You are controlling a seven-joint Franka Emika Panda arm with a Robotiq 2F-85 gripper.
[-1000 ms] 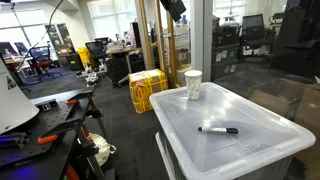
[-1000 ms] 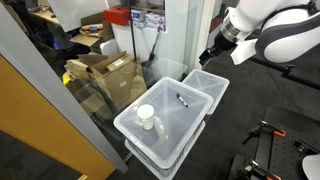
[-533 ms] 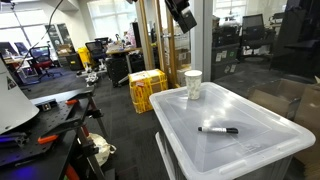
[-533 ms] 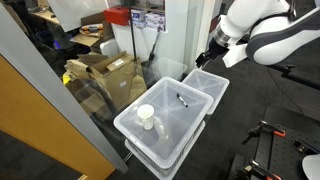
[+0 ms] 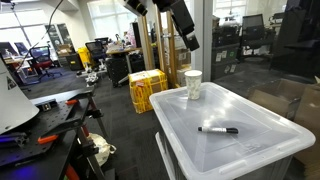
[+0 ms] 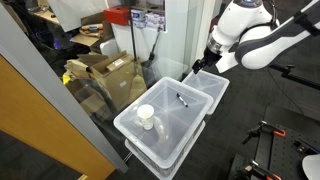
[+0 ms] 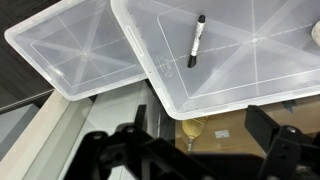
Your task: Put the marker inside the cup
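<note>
A slim black marker (image 5: 218, 129) (image 6: 181, 99) lies flat on the clear lid of a plastic bin (image 5: 250, 150). The whitish cup (image 5: 193, 84) (image 6: 146, 117) stands upright on the same lid, near its other end. My gripper (image 5: 190, 42) (image 6: 197, 67) hangs in the air above and beside the bin, well clear of both. In the wrist view the marker (image 7: 196, 40) lies far ahead of the gripper (image 7: 195, 150), whose dark fingers (image 7: 282, 142) stand wide apart and open with nothing between them.
A second clear bin lid (image 7: 70, 50) (image 6: 212, 85) sits next to the one with the marker. Cardboard boxes (image 6: 105, 75) and a glass partition stand beside the bins. A yellow crate (image 5: 147, 88) is on the floor behind.
The arm has come down and moved closer to the bins over the last second. The gripper stays open; marker and cup have not moved.
</note>
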